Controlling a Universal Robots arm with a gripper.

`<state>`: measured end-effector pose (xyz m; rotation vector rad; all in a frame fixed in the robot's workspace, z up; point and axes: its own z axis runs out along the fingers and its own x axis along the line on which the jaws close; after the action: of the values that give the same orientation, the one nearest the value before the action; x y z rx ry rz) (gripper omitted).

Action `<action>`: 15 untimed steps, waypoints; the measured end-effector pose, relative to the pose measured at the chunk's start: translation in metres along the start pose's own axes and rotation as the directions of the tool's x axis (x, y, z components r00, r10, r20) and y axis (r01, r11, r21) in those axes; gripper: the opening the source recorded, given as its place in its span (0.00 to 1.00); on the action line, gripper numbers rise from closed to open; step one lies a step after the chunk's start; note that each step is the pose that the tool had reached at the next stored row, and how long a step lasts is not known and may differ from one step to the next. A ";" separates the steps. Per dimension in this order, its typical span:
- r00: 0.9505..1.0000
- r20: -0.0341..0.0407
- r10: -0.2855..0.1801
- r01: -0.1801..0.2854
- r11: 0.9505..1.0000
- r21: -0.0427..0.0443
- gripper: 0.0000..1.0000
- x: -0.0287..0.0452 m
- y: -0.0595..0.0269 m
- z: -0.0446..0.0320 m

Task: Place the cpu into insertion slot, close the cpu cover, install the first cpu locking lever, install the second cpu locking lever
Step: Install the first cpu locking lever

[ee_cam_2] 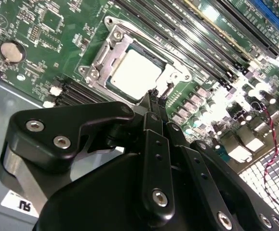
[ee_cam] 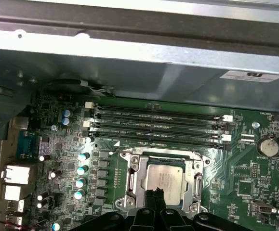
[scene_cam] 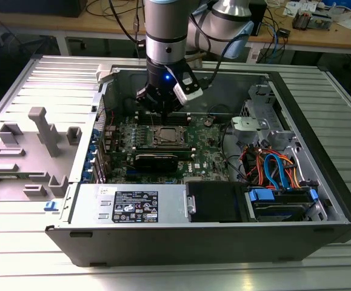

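Note:
The cpu (scene_cam: 168,135) lies flat in the insertion slot (scene_cam: 182,138) on the green motherboard, its silver-grey top showing in both wrist views (ee_cam_2: 135,72) (ee_cam: 164,177). The cpu cover (ee_cam_2: 105,53) (ee_cam: 135,178) rests down around the chip as a silvery frame. My gripper (scene_cam: 163,112) hangs inside the open computer case, just above the socket's far edge. Its black fingers are shut together with nothing seen between them, and their tips (ee_cam_2: 157,94) (ee_cam: 156,192) sit at the rim of the cover.
Long black memory slots (ee_cam: 158,127) run beside the socket. A black expansion card (scene_cam: 157,160), a power supply (scene_cam: 133,203) and a drive bay with orange and blue cables (scene_cam: 278,176) fill the case. A grey fixture plate (scene_cam: 42,130) lies at the exterior view's left.

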<state>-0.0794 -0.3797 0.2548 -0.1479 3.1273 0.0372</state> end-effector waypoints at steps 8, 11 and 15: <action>1.000 0.001 -0.002 0.002 1.000 -0.014 0.11 0.0169 0.0005 -0.0001; 1.000 0.001 -0.002 0.002 1.000 -0.014 0.11 0.0179 0.0006 -0.0002; 1.000 0.001 -0.002 0.002 1.000 -0.014 0.11 0.0180 0.0006 -0.0002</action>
<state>-0.0973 -0.3808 0.2548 -0.1512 3.1262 0.0586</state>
